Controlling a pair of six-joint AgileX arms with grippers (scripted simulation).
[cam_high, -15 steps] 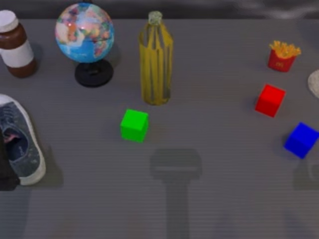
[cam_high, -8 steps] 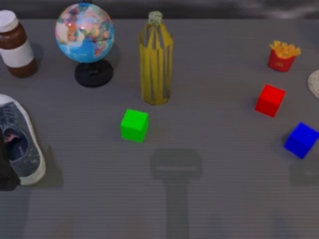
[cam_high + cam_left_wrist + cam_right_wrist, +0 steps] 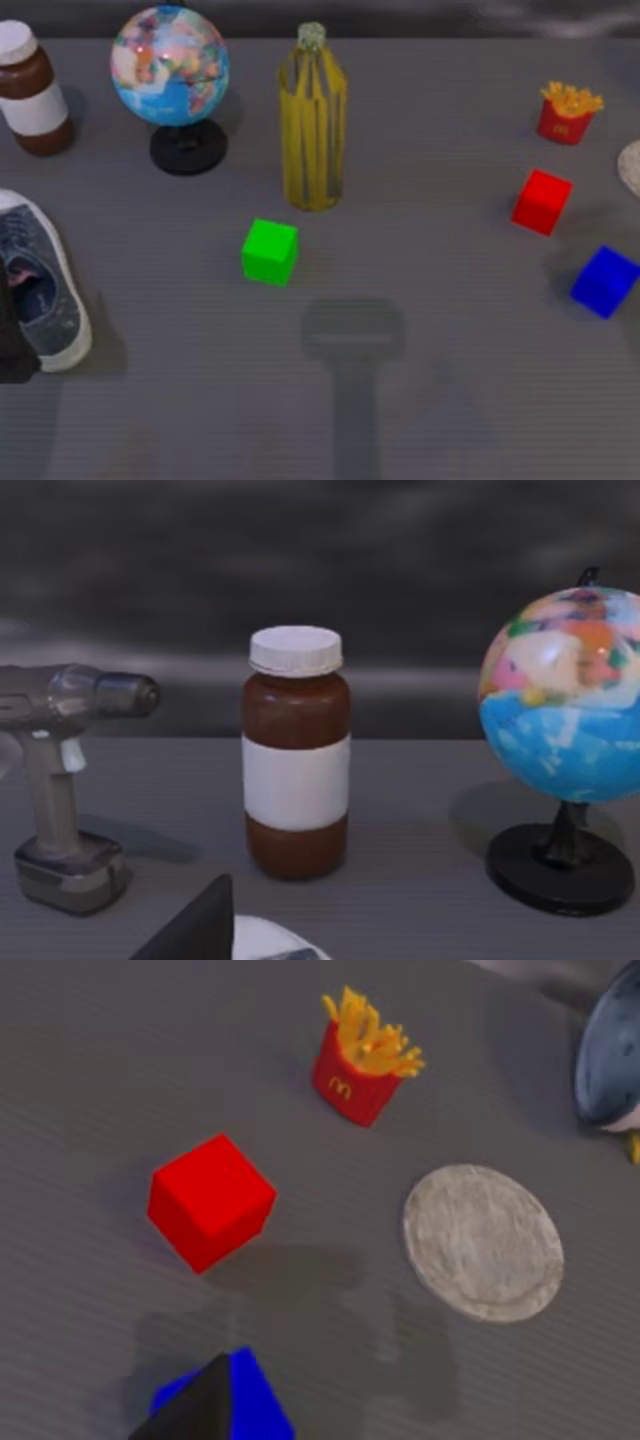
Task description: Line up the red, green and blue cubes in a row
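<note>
In rt wrist view, grey disc (image 3: 484,1243) beside red cube (image 3: 210,1201); jaws' state can't tell.

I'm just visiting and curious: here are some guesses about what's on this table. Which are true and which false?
1. The green cube sits apart from the other two cubes. True.
2. The red cube touches the blue cube. False: bare table shows between them.
3. The fries carton stands beyond the red cube, near the table's right side. True.
4. The three cubes already form a row. False: they are scattered.
5. The yellow bottle lies on its side. False: it stands upright.
6. The globe stands between the brown jar and the yellow bottle. True.
</note>
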